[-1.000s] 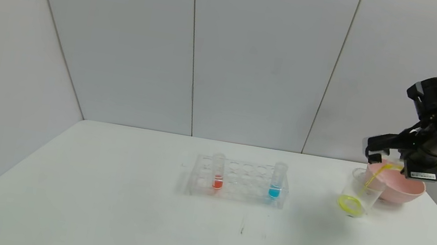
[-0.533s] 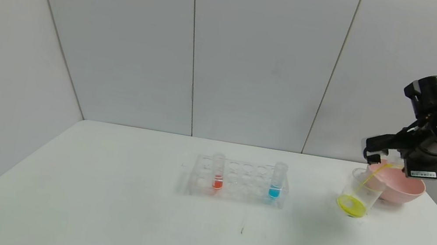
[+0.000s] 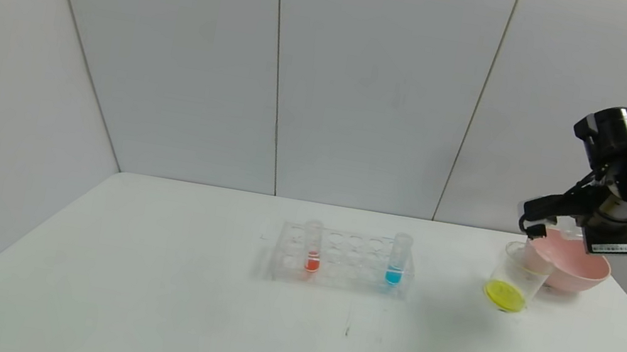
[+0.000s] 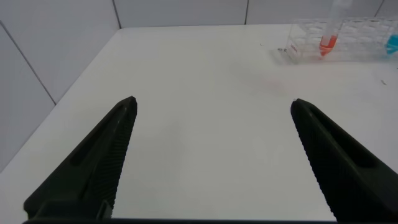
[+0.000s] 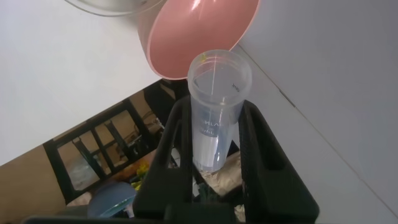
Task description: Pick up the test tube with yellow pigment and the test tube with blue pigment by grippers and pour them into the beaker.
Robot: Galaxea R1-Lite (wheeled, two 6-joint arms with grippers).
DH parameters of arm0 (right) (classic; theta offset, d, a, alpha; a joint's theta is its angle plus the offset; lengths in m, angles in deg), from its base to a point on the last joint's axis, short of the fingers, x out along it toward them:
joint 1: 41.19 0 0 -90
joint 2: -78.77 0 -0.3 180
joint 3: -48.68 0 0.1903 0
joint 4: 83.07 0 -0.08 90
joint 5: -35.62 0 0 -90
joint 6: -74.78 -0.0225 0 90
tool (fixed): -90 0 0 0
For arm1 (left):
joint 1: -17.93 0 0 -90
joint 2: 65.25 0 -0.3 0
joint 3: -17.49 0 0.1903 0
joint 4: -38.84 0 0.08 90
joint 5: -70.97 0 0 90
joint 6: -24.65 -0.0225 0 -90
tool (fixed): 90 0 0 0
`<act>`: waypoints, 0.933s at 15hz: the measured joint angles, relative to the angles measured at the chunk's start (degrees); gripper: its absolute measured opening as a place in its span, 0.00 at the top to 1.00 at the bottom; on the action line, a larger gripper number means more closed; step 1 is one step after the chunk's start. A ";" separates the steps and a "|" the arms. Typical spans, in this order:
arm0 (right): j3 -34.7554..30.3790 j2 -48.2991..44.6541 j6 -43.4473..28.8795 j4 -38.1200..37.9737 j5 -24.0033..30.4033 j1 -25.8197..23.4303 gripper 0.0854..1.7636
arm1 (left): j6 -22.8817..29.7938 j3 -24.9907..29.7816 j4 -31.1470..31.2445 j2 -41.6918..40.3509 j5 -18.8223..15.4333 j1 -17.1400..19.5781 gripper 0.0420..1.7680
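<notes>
My right gripper (image 3: pixel 536 224) is shut on the test tube with yellow pigment (image 5: pixel 217 106), held tipped over the beaker (image 3: pixel 517 272) beside the pink bowl. The tube now looks drained, with only a faint yellow streak inside. The beaker stands upright and holds a yellow pool at its bottom. The test tube with blue pigment (image 3: pixel 397 260) stands upright at the right end of the clear rack (image 3: pixel 346 263); it also shows in the left wrist view (image 4: pixel 393 42). My left gripper (image 4: pixel 212 106) is open and empty, low over the table's left side, out of the head view.
A pink bowl (image 3: pixel 575 269) sits right behind the beaker, near the table's right edge; it also shows in the right wrist view (image 5: pixel 199 34). A tube with orange-red liquid (image 3: pixel 312 249) stands at the rack's left end. Grey wall panels stand behind the table.
The yellow stream from the tube into the beaker has stopped. The right gripper has risen slightly and turned the tube further. The yellow pool in the beaker has grown.
</notes>
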 joint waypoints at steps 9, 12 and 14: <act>0.00 -0.44 -0.27 0.71 3.49 -0.17 0.75 | 0.02 0.00 -0.02 0.00 -0.02 0.00 0.00; 0.00 -1.51 -5.58 1.12 19.30 -3.39 0.75 | 0.02 0.00 0.00 0.00 0.00 0.00 0.00; 0.00 -2.12 -16.84 2.76 33.23 -5.53 0.75 | 0.00 0.00 -0.02 0.00 0.00 0.00 0.00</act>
